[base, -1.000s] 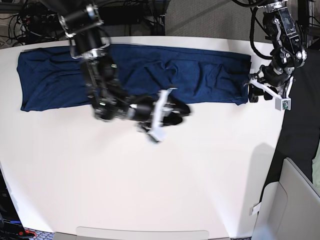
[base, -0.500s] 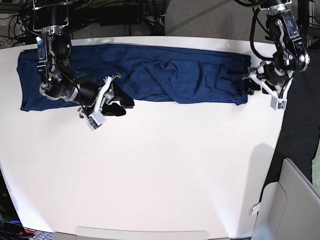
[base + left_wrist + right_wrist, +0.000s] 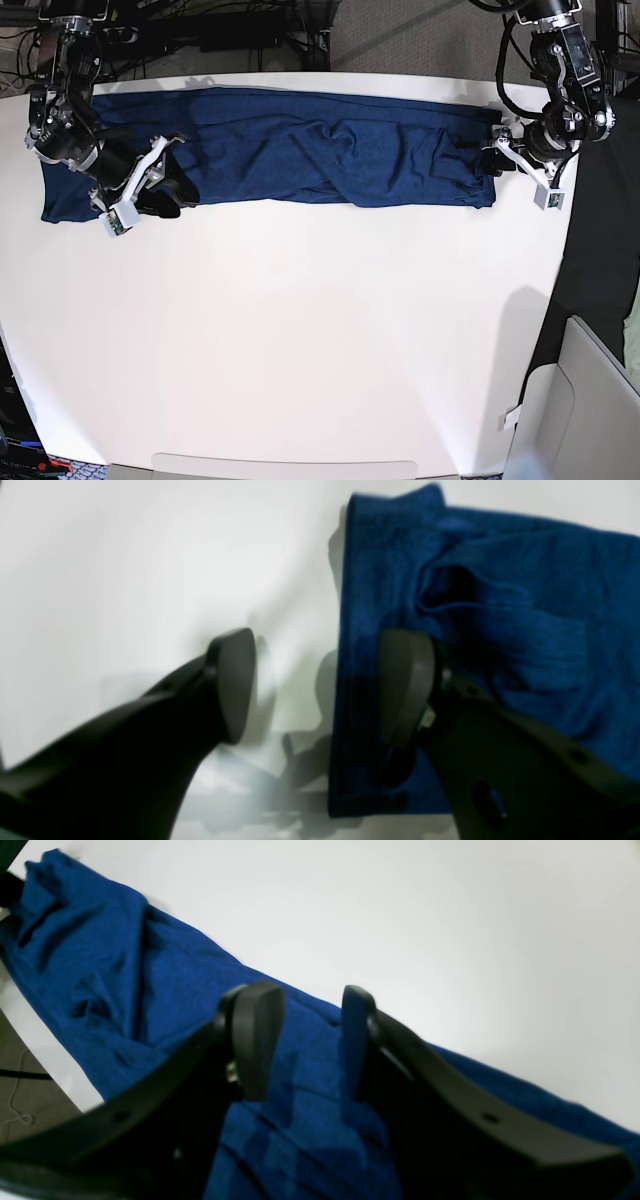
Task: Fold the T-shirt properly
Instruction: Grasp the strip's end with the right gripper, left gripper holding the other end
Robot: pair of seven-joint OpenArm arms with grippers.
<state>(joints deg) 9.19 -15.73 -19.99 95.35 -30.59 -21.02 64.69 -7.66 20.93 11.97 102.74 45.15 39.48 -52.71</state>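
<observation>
While cables and dark gear [image 3: 250,25] crowd the floor beyond the white table [image 3: 320,340], nothing lies between either gripper and the T-shirt [image 3: 300,145], folded into a long navy band along the far edge. At one short end, the left gripper [image 3: 320,685] stands wide apart, one finger [image 3: 405,680] over the hem, the other over bare table. Near the opposite end, the right gripper [image 3: 310,1040] hangs above the cloth (part-open, nothing visibly pinched), with fabric running beneath and to both sides
</observation>
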